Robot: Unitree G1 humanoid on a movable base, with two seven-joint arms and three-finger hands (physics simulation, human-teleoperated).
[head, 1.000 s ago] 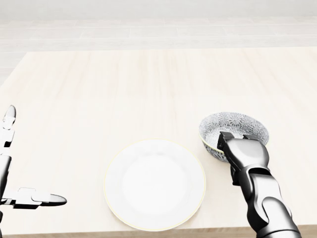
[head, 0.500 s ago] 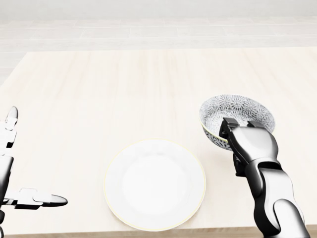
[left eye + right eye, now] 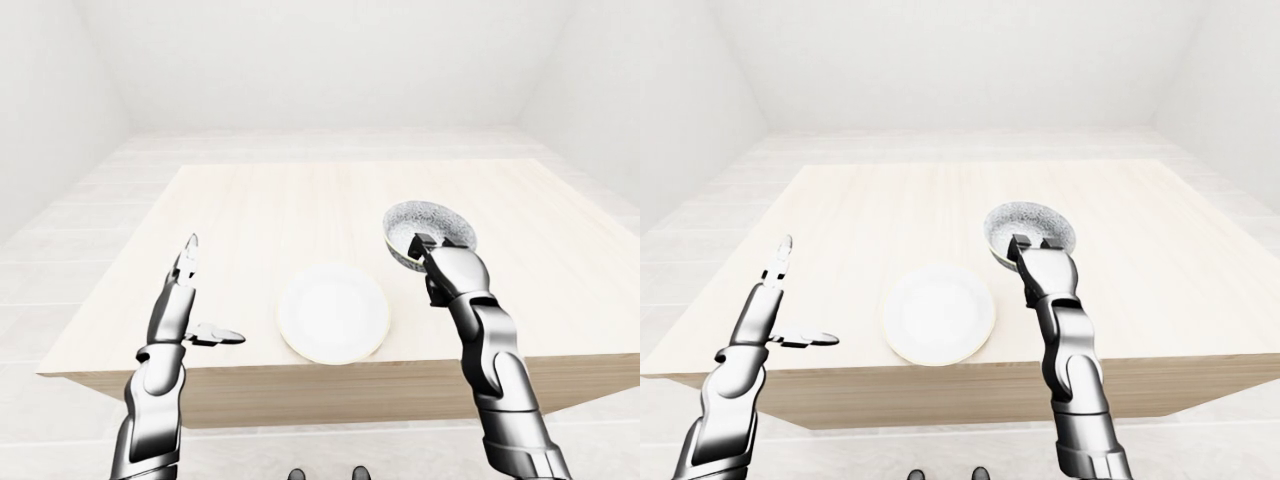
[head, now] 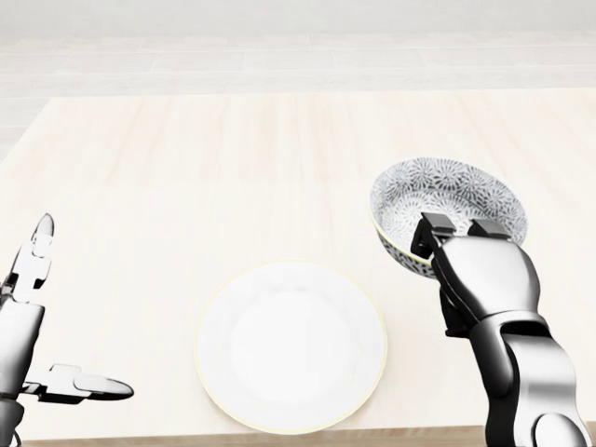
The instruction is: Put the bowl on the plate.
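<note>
A patterned grey-and-white bowl [image 4: 438, 197] is to the right of the white plate [image 4: 291, 346], which lies flat near the table's bottom edge in the head view. My right hand [image 4: 461, 233] is shut on the bowl's near rim, with fingers hooked over the edge and the palm hiding the near wall. The bowl looks tilted and held slightly above the wood, a gap away from the plate's right edge. At the table's left stands my left hand [image 3: 210, 295], open, its fingers pointing up and the thumb stretched toward the plate, holding nothing.
The light wooden table [image 4: 233, 158] stretches wide above and left of the plate. Its near edge runs just under the plate. Pale floor and white walls [image 3: 320, 70] surround it.
The bowl, gripped by my right hand, has come up toward the camera and drifted slightly right, looking larger. My left hand has moved a little right and down in the picture at the left edge. The plate has stayed put.
</note>
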